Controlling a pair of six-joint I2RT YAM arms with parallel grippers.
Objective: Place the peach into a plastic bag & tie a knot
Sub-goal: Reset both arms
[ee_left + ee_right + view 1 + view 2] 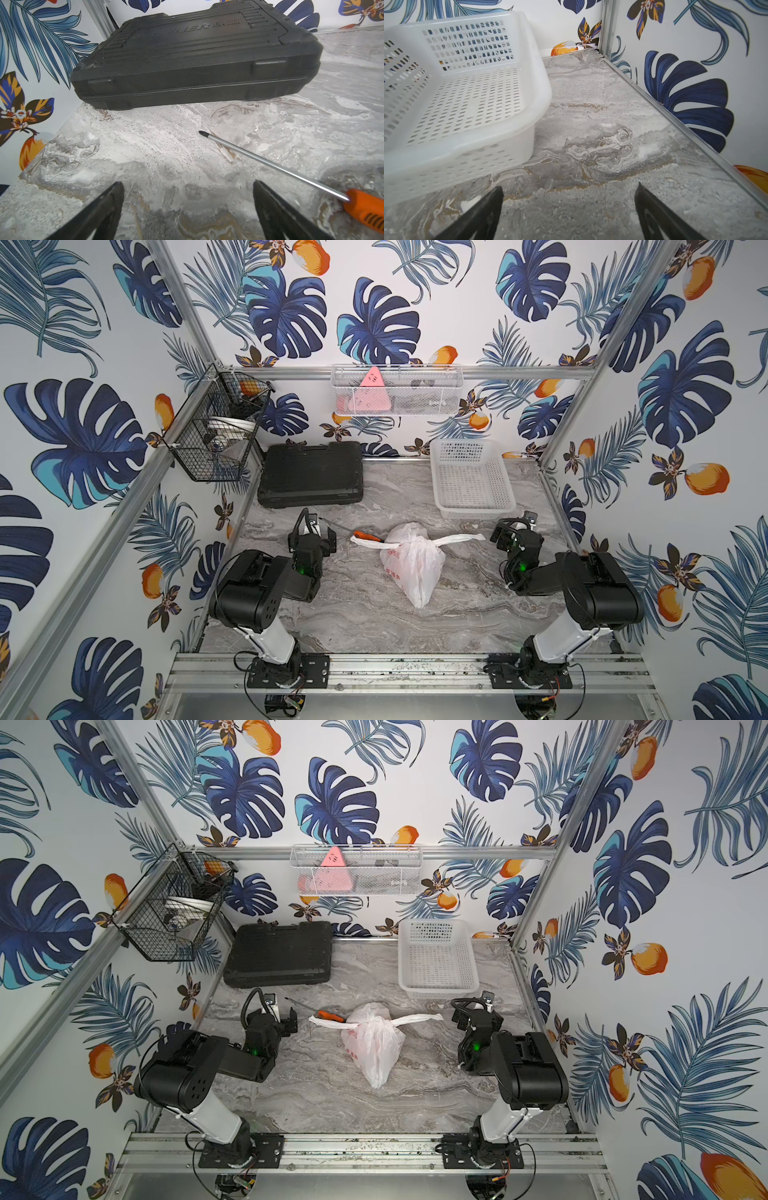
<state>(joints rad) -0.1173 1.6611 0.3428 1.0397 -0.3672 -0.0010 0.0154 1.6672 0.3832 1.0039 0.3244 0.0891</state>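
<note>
2 twisted white handle ends stick out sideways from the knot [415, 546], which closes the plastic bag [411, 568] [374, 1048]. The bag lies near the middle of the frame in both top views, on the grey marbled surface [365, 614], with its narrow end toward the lower edge. Red print shows on its lower left side. What it holds cannot be made out through the film.

1 screwdriver [368, 536] [270, 164] with an orange handle lies just left of the bag. Its handle is right beside the left handle end, and its metal shaft points toward the upper left.

Left of the screwdriver the left gripper [312, 536] [187, 184] stands wide, with nothing between its jaws. Right of the bag the right gripper [517, 537] [569, 186] is just as wide and also holds nothing.

Above the left gripper in the frame a closed black case [311, 475] lies flat at the back of the surface. Above the right gripper sits a white slotted basket [476, 509] [542, 87]. A black wire basket [216, 427] hangs at the upper left, and a white mesh tray [397, 406] on the back wall holds a pink triangular thing [370, 396].
</note>
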